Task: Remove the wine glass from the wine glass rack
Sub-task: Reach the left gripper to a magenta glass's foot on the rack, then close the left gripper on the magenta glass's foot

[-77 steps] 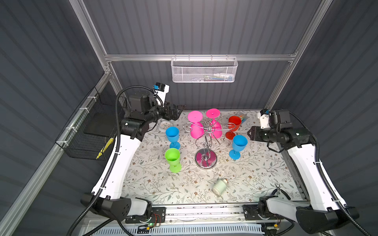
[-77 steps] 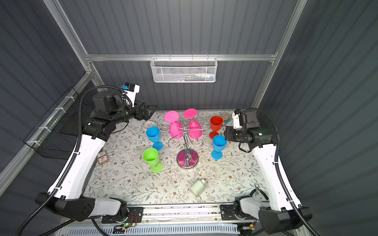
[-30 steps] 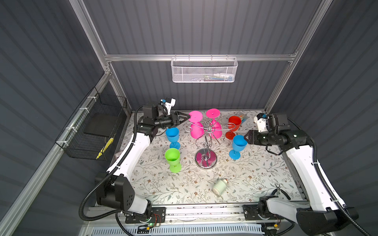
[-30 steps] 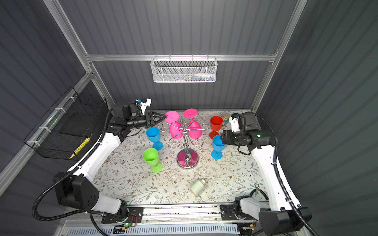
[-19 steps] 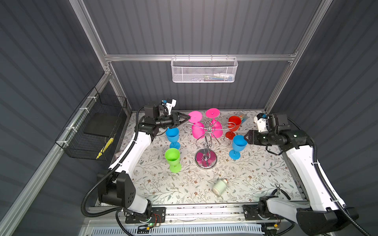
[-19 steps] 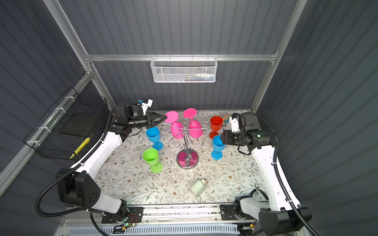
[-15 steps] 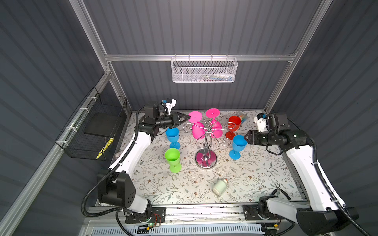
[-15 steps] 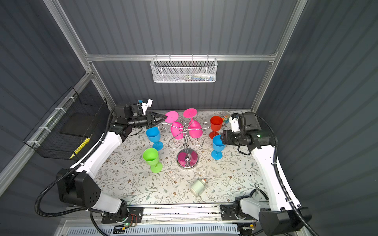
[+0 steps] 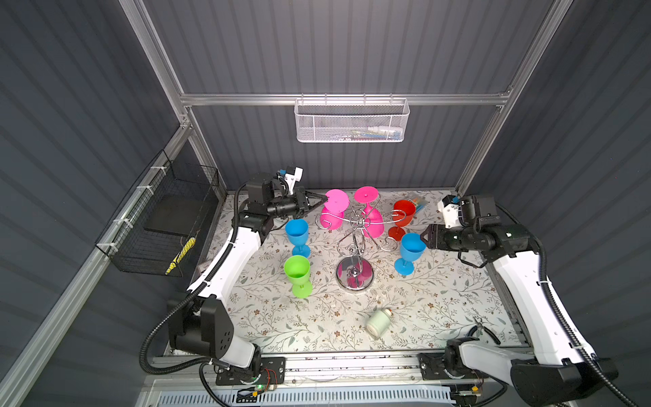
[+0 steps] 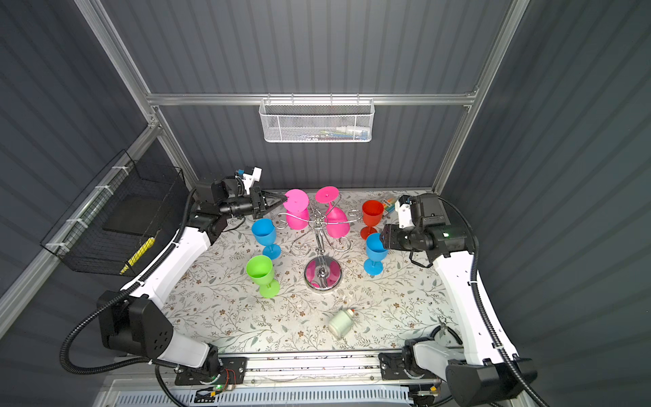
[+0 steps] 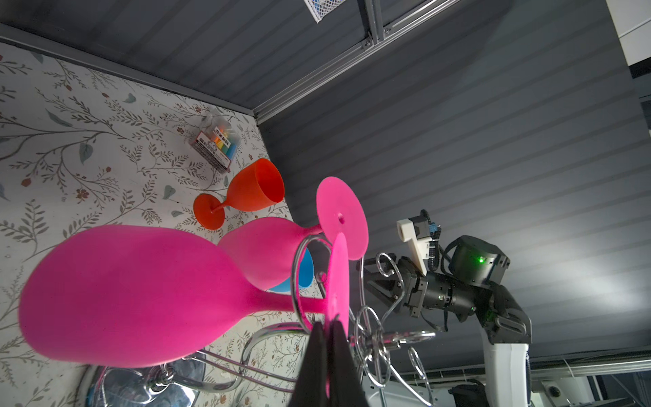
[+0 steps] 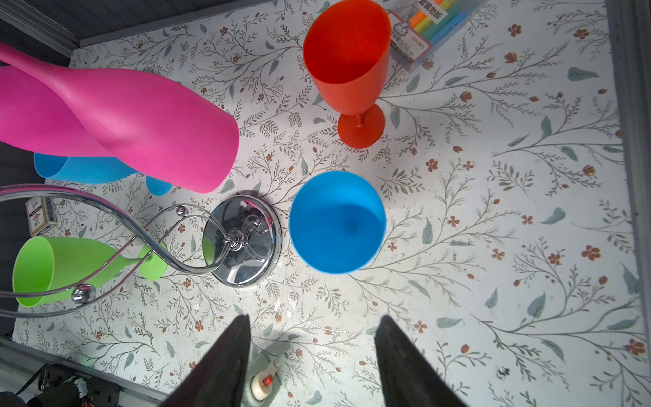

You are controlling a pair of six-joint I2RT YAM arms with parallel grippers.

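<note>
The chrome wine glass rack (image 9: 354,275) (image 10: 322,274) stands mid-table with two pink wine glasses hanging bowl-down. My left gripper (image 9: 322,203) (image 10: 284,201) is shut on the foot rim of the nearer pink wine glass (image 9: 331,220) (image 10: 297,219). In the left wrist view its black fingertips (image 11: 318,338) pinch the edge of that glass's foot disc (image 11: 340,275), whose stem sits in a wire scroll. The other pink glass (image 9: 373,224) hangs behind it. My right gripper (image 9: 424,239) (image 12: 311,327) is open and holds nothing, close beside an upright blue glass (image 9: 411,248) (image 12: 338,222).
A blue glass (image 9: 297,232) and a green glass (image 9: 297,272) stand left of the rack, a red glass (image 9: 402,214) at the back right. A small bottle (image 9: 377,322) lies near the front. A marker box (image 9: 417,202) sits at the back; a black wire basket (image 9: 158,229) hangs on the left.
My left arm reached in to the pink glass's foot and its jaws closed on the rim. The right gripper stayed by the blue glass.
</note>
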